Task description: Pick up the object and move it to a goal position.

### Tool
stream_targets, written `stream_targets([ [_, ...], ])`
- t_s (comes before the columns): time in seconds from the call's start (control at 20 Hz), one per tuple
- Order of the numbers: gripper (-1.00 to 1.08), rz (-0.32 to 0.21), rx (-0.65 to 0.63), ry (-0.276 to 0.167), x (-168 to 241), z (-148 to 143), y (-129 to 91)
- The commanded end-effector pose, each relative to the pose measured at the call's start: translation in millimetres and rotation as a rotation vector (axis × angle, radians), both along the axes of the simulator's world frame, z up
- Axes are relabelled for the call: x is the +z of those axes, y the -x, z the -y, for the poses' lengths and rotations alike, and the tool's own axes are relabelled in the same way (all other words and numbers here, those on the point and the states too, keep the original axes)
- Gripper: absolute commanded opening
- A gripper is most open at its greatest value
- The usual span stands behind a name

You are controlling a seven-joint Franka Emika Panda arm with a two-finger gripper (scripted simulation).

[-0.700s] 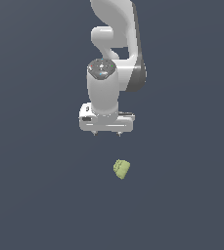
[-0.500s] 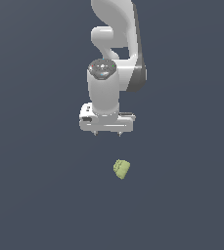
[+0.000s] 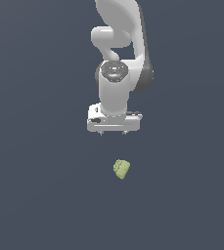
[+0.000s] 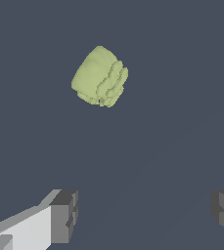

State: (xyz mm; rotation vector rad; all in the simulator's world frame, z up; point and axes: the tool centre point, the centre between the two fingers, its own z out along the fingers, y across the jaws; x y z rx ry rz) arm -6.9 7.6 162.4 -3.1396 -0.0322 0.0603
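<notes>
The object (image 3: 121, 169) is a small yellow-green lump with rounded bumps, lying on the dark floor. In the exterior view it sits a little below and slightly to the right of my white gripper (image 3: 113, 133). The gripper hangs above the floor, apart from the object, with only short fingertip stubs showing under its wide body. In the wrist view the object (image 4: 100, 76) lies ahead of the gripper (image 4: 145, 215), outside the gap. The two grey fingertips (image 4: 64, 216) stand far apart with nothing between them.
A plain dark blue-grey floor (image 3: 35, 195) fills both views. The white arm (image 3: 121, 44) rises above the gripper toward the top of the exterior view.
The arm and gripper have shifted slightly lower and toward the exterior view's right, closer to the object. The object has not moved.
</notes>
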Motion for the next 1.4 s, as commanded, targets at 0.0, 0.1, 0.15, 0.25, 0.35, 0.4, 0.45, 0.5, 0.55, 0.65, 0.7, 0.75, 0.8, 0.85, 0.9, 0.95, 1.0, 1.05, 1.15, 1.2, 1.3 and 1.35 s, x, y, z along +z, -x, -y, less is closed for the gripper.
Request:
stream_targets([
  [0.0, 1.00, 0.000, -0.004, 0.000, -0.1, 0.9, -0.5],
  [0.1, 1.00, 0.001, -0.013, 0.000, -0.8, 0.8, -2.4],
  [0.15, 1.00, 0.001, -0.020, 0.000, -1.4, 0.5, -3.8],
  [0.25, 1.00, 0.002, -0.036, 0.000, -2.9, -0.5, -7.2],
  [0.35, 1.00, 0.003, -0.057, 0.000, -4.9, -1.7, -11.7],
  [0.4, 1.00, 0.004, -0.070, 0.000, -6.1, -2.2, -14.3],
  [0.45, 1.00, 0.005, -0.084, 0.000, -7.4, -2.8, -17.2],
  [0.5, 1.00, 0.006, -0.099, 0.001, -8.8, -3.6, -20.2],
  [0.55, 1.00, 0.007, -0.116, 0.001, -10.4, -4.4, -23.5],
  [0.65, 1.00, 0.009, -0.152, 0.001, -14.1, -6.3, -30.9],
  [0.7, 1.00, 0.010, -0.172, 0.001, -16.2, -7.4, -34.9],
  [0.75, 1.00, 0.011, -0.194, 0.002, -18.5, -8.5, -39.1],
  [0.8, 1.00, 0.013, -0.217, 0.002, -21.0, -9.8, -43.5],
  [0.85, 1.00, 0.014, -0.241, 0.002, -23.6, -11.2, -48.0],
  [0.9, 1.00, 0.016, -0.266, 0.003, -26.5, -12.6, -52.8],
  [0.95, 1.00, 0.017, -0.291, 0.004, -29.4, -14.2, -57.5],
  [1.0, 1.00, 0.019, -0.316, 0.004, -32.4, -15.7, -62.2],
  [1.05, 1.00, 0.020, -0.341, 0.005, -35.4, -17.3, -66.8],
  [1.15, 1.00, 0.023, -0.388, 0.006, -41.2, -20.4, -75.0],
  [1.2, 1.00, 0.025, -0.409, 0.007, -43.9, -21.8, -78.7],
  [1.3, 1.00, 0.028, -0.447, 0.008, -48.9, -24.6, -85.2],
  [1.35, 1.00, 0.029, -0.464, 0.008, -51.2, -25.8, -88.1],
])
